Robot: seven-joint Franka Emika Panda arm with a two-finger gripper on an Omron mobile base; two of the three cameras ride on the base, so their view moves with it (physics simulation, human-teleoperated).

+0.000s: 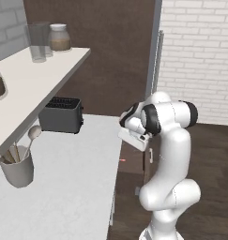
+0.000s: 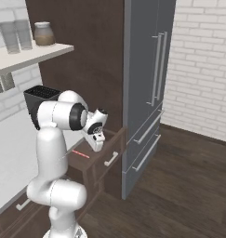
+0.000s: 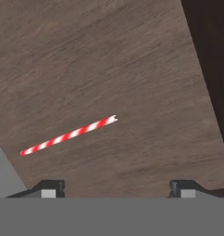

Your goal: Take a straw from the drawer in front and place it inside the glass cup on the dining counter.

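Lying in drawer point(image 3: 132, 69) — straw point(image 3: 68, 135)

toaster point(image 1: 62, 114) black, on worktop point(image 1: 73, 187) | utensil pot point(image 1: 17, 168) | fridge point(image 2: 149, 88) grey | shelf point(image 1: 35, 79): glasses, jar

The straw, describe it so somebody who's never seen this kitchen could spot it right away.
Start at the tall grey fridge and look just left of it, to the open drawer of dark brown wood below the white worktop. On the drawer's bare wooden floor, under the open gripper, lies the straw: a thin straight stick, the only red-and-white striped thing there.
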